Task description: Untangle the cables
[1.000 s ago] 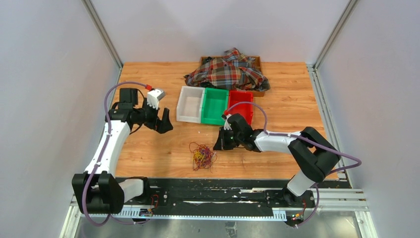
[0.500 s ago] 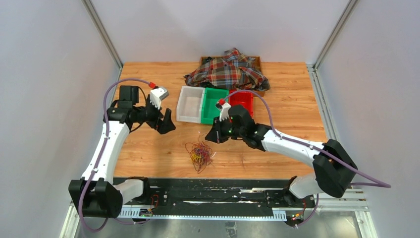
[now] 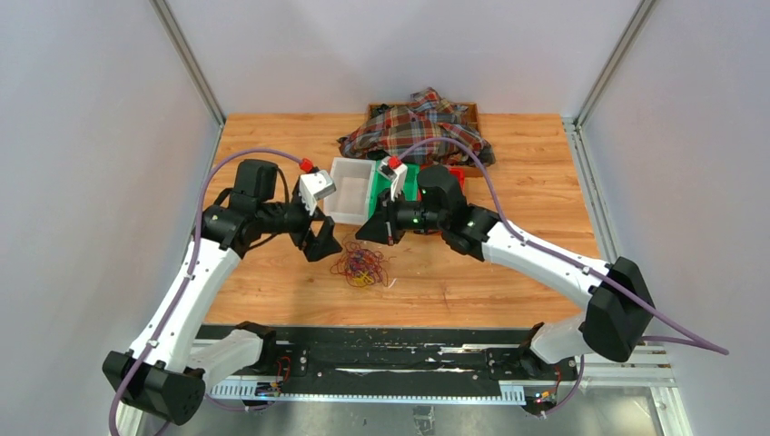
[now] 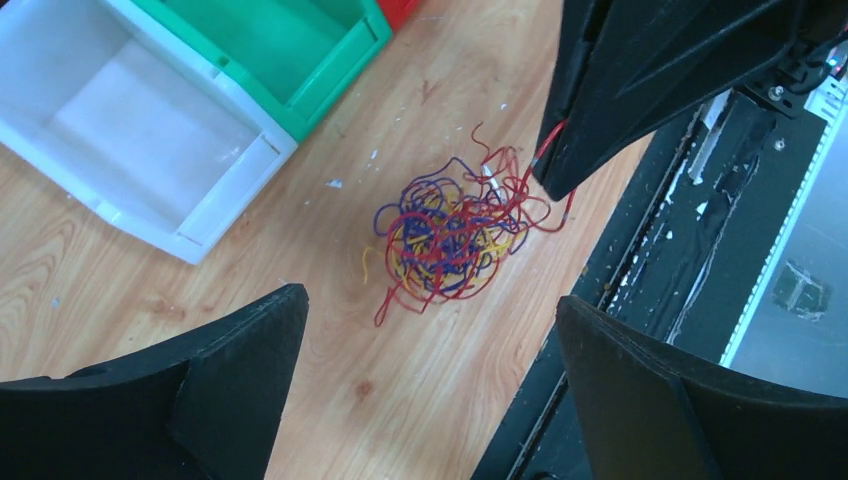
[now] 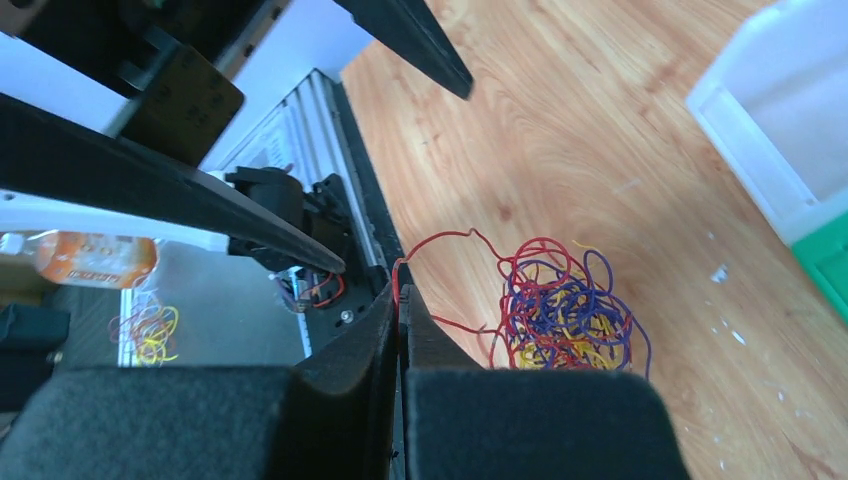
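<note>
**Item 1. Bench** point(image 3: 508, 282). Wooden top. A bare strip runs along the bottom of the overhead view, just above the arm bases.

**Item 2. Cables** point(image 3: 361, 266). One loose ball of thin red, dark blue and yellow wires. It hangs above the bench from the right gripper at lower centre of the overhead view, in front of the bins and touching none of them.

**Item 3. Right gripper** point(image 5: 400, 292). Jaws clenched on a single red wire that trails out of the ball's edge. I read this as taking one strand by its end so it can be drawn clear of the rest.

**Item 4. Left gripper** point(image 4: 430, 305). Jaws released and spread wide. It hangs over the ball, which shows between the two fingers in the left wrist view. I judge it is set there to grasp wires up near the right gripper.

**Item 5. White bin** point(image 3: 350, 195) and **green bin** point(image 4: 300, 50). Side by side beyond the grippers, at centre of the overhead view. Both look empty, probably waiting for separated wires.

**Item 6. Plaid cloth** point(image 3: 418, 132). Heaped at upper centre, well apart from the cables. No part in this step, by my reckoning.
</note>
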Tool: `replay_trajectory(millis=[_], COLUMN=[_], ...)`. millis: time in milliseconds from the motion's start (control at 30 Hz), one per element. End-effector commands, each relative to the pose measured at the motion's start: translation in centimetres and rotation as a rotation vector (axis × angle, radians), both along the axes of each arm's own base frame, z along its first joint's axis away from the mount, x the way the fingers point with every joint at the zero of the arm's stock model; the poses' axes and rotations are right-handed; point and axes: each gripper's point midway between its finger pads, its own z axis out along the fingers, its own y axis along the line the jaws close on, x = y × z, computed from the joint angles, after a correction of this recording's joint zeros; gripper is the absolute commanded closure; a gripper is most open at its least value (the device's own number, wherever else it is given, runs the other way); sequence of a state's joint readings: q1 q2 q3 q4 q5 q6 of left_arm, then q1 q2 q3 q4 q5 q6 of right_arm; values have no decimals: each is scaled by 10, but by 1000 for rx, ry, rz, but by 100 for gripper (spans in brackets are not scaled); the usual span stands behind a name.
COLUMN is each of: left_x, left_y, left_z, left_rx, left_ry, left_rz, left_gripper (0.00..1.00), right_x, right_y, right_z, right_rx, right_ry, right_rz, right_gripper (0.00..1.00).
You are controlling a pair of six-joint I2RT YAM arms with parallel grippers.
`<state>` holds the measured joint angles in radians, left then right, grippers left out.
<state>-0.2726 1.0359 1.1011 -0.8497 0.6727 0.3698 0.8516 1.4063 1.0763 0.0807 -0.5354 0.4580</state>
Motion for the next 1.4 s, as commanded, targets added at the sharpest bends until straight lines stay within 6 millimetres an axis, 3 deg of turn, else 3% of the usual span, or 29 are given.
replay_trajectory(millis=[0,233,567,667,767,900,1000,1267,1300,1367], left_x=[-6,-13,-26,-30,-27,-19,-12,-17,-19,-19], left_y=[-6,-12,-26,-26,-26,-28,-31,-33,-32,-30], left_z=[11,11,4,3,6,15,27,63,68,82], left_rx=[14,19,-2,-2,-12,-52,-107,-223,-230,-242], left_ry=[-54,-118,-132,-167,-205,-249,-258,-275,-288,-333], left_rz=[-37,-138,-257,-292,-272,-210,-143,-65,-60,-46], left_gripper=[0,7,26,34,49,76,88,96,97,97], right_x=[-19,-31,-41,-45,-46,-51,-52,-45,-43,-35], right_y=[15,21,26,25,24,23,22,9,6,-1], right_z=[23,30,50,53,57,64,68,70,70,69], right_rx=[79,120,192,203,213,246,261,271,273,275], right_ry=[-13,-1,-4,-2,-7,3,7,-16,-17,-16], right_rz=[141,224,305,319,323,336,338,262,248,207], right_gripper=[100,99,99,99,99,100,100,99,96,78])
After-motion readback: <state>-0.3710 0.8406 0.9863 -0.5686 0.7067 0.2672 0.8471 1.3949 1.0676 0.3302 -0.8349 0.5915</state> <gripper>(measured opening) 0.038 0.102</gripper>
